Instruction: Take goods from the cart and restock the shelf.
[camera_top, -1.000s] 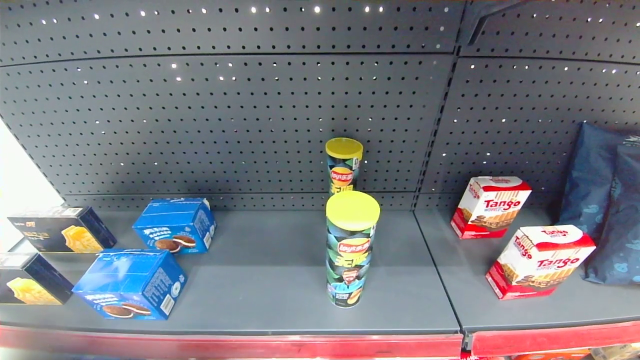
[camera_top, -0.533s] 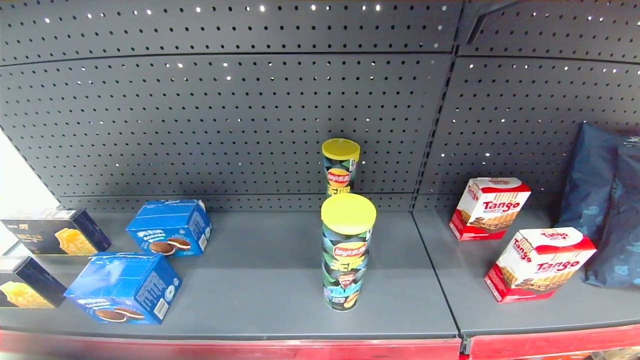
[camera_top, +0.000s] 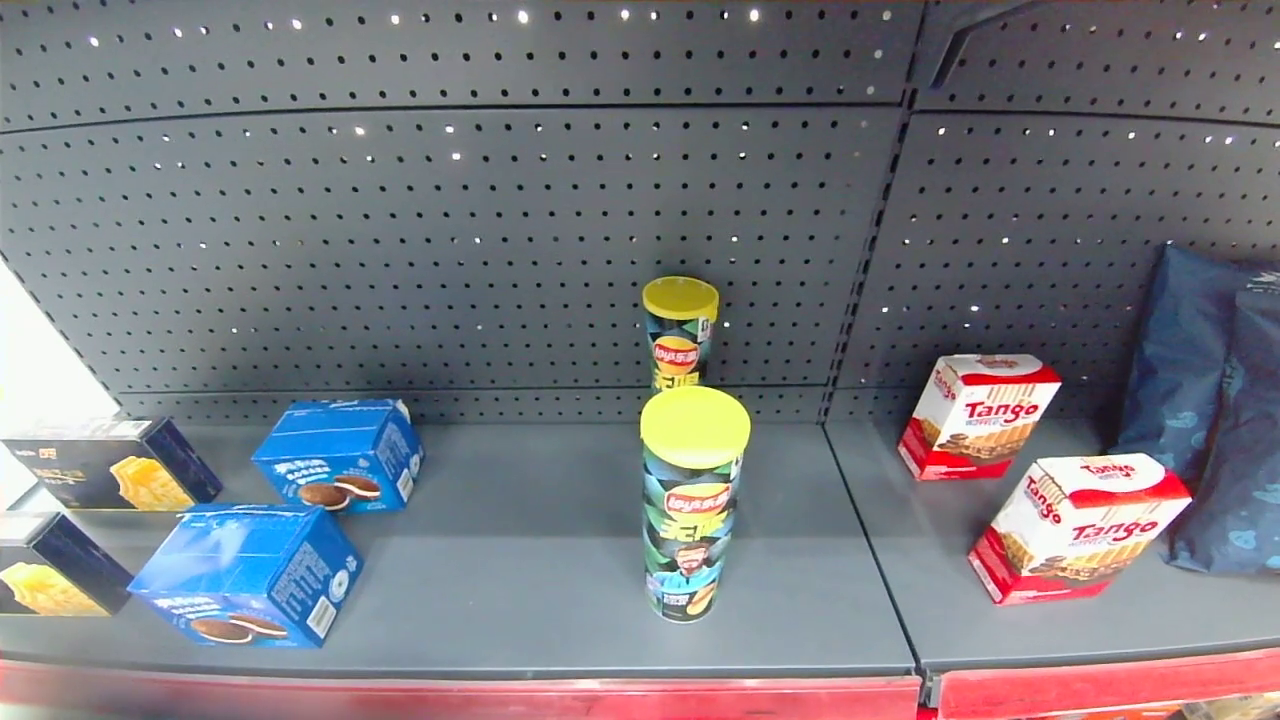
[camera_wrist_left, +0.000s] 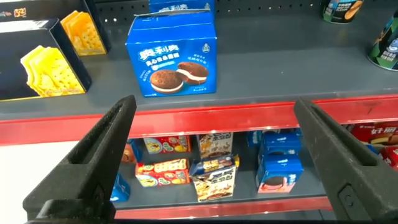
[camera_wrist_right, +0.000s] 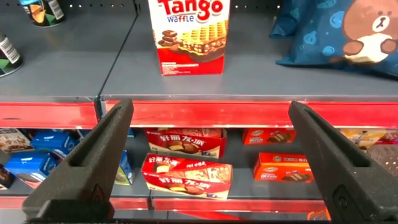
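left gripper (camera_wrist_left: 214, 107) spread wide, empty, facing the shelf (camera_top: 540, 560) edge | 2 blue cookie boxes (camera_top: 250, 575) left, 2 chip cans (camera_top: 693, 500) centre (front and back, upright), 2 wafer boxes (camera_top: 1075, 525) right | right gripper (camera_wrist_right: 210, 106) spread, empty | goods unmoved since 0.5 s ago

Head view looking down on shelf (camera_top: 520, 570), wrist views lower, nearer, facing the same shelf's front edge

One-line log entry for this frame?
left pincer: open, empty | right pincer: open, empty | shelf: front chip can upright, blue cookie boxes left, red wafer boxes right
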